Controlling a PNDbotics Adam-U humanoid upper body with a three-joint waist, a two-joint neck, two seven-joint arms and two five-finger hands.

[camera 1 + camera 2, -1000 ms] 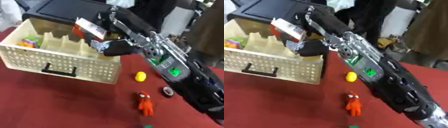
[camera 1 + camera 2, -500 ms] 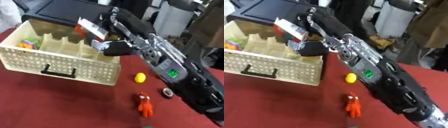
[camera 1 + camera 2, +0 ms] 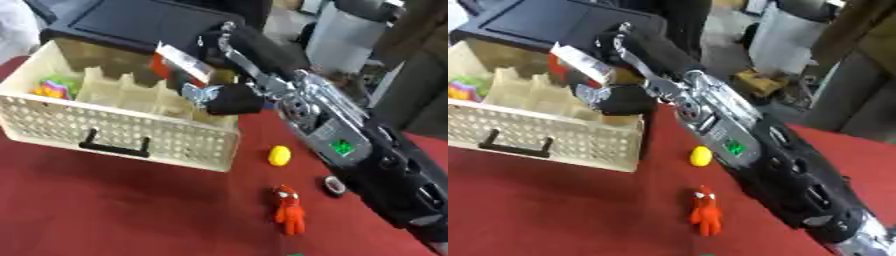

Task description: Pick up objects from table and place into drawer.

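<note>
Fingers [image 3: 229, 97] of the right hand [image 3: 223, 70] pinch a red-and-white box [image 3: 179, 64], tilted, directly above the cream drawer's [image 3: 114, 135] right half.

The right hand [image 3: 219, 87] grips a red-and-white flat packet [image 3: 182, 65] above the cream perforated plastic drawer's [image 3: 114, 132] right half; a small yellow rounded object [image 3: 279, 155] lies nearby.

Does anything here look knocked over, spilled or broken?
Nothing looks spilled or broken. The right hand holds a red and white box tilted over the cream drawer. A yellow piece, an orange figure lying flat and a small dark round thing wait on the red table.
</note>
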